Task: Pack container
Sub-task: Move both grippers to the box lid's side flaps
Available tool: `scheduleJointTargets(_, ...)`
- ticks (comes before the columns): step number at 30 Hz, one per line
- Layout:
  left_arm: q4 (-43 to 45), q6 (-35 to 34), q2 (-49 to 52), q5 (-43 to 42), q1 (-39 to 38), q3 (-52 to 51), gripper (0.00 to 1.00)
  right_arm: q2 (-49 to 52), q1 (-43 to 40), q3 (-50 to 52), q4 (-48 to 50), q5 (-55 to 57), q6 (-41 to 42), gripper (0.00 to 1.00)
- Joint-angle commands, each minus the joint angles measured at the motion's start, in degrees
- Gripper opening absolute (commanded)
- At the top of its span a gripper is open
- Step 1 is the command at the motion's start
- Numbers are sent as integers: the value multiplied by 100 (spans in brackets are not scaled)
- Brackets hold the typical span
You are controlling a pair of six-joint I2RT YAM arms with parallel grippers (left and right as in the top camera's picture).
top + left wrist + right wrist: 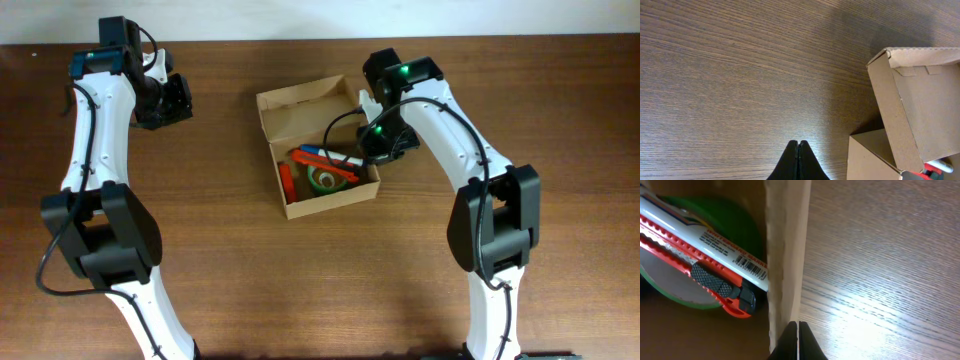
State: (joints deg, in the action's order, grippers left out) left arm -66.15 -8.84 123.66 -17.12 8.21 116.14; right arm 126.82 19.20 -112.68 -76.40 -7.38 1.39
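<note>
- Jaws of left gripper [172,100] pressed together, nothing between them; it hangs over bare table [230,270], well left of the container [300,108].
- In the left wrist view the container's open lid and left wall sit off to the right of the shut tips, apart from them.
- Container sits mid-table between the two arms, flap lid open and standing back on its far side.
- Inside the container, left to right: red tape roll [287,181] against the left wall, green tape roll [326,179] toward the right, orange utility knife [715,280] and white marker [700,232] lying across the green roll.
- Right gripper [798,339] jaws pressed together, empty, tips right at the top edge of the container's right wall; touching or just above, cannot tell.
- Risk: the right tips could snag that thin wall on any sideways move, dragging or tipping the container and shifting the contents.
- Risk: knife and marker ride high on the roll, so the lid may not seat flat and could spring back when folded down.
- Risk: left arm is too far off to brace the container.
</note>
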Motion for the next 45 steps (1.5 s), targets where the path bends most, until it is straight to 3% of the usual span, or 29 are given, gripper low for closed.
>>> scheduleJointTargets(1,17,-26,-44,42,-9,4,1,24,225,39,-15,-142,-118,4)
scheduleJointTargets(10,20,-26,-44,42,-9,4,2,24,345,39,129,-46,-173,4)
scheduleJointTargets(20,243,-98,72,35,-199,4,2,24,-634,37,962,-516,81,4)
scheduleJointTargets(28,260,-249,675,-1040,-323,4,2,26,-1075,37,1401,-1143,83,4)
scheduleJointTargets(36,210,-330,1268,-2302,-317,4,2,203,-1445,39,2087,-3250,518,4)
scheduleJointTargets(45,337,-310,1567,-2927,-317,4,1,890,-1790,39,2533,-5278,933,4)
